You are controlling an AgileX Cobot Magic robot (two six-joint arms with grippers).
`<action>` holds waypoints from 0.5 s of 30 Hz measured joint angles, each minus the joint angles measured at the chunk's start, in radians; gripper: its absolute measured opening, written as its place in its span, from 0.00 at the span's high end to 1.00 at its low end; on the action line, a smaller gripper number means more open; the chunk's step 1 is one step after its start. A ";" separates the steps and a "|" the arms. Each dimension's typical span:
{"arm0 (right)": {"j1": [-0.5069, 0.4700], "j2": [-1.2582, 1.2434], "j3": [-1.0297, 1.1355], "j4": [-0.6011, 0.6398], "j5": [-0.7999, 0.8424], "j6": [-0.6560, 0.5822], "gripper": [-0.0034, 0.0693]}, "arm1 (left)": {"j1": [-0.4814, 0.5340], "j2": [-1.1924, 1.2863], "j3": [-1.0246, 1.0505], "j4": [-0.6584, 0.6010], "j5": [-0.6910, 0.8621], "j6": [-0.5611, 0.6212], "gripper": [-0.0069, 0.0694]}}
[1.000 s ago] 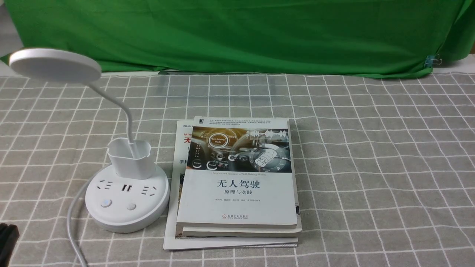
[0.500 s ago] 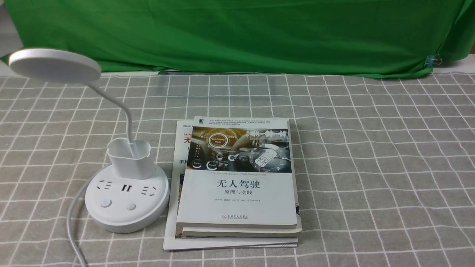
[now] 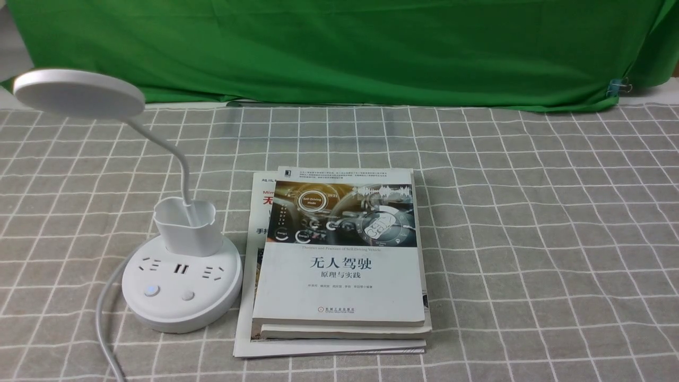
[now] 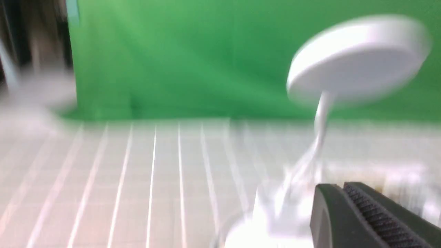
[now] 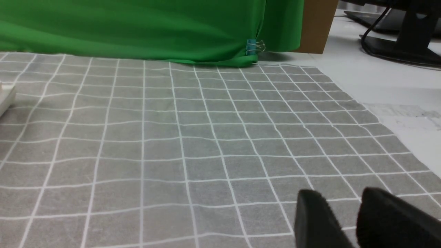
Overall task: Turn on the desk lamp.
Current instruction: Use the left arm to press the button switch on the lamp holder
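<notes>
Front view: desk lamp (image 3: 180,310) left button (image 3: 151,290) bluish as before (disc head (image 3: 79,93) dark), no press seen; left gripper (image 4: 332,206) closed, right gripper (image 5: 355,210) slightly parted.

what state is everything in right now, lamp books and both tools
desk lamp, upright, no glow visible on head, left button tinted blue, sockets empty
top book, closed, lying flat on a thinner book
left tool, blurred, two fingers seen, closed
right tool, slightly open, holding nothing
binder clip, clipped to the green cloth
</notes>
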 joint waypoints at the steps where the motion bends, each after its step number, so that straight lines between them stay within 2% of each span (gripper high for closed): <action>1: 0.000 0.000 0.000 0.000 0.000 0.000 0.62 | 0.000 0.026 -0.001 0.012 0.029 0.000 0.88; 4: 0.000 0.000 0.000 0.000 0.000 0.000 0.62 | 0.000 0.093 -0.001 0.032 0.060 -0.002 0.88; 9: 0.000 0.000 0.000 0.000 0.000 0.000 0.62 | 0.000 0.226 -0.001 0.001 0.024 -0.004 0.88; 15: 0.000 0.000 0.000 0.000 0.000 0.000 0.62 | 0.000 0.431 0.001 -0.026 0.004 0.053 0.88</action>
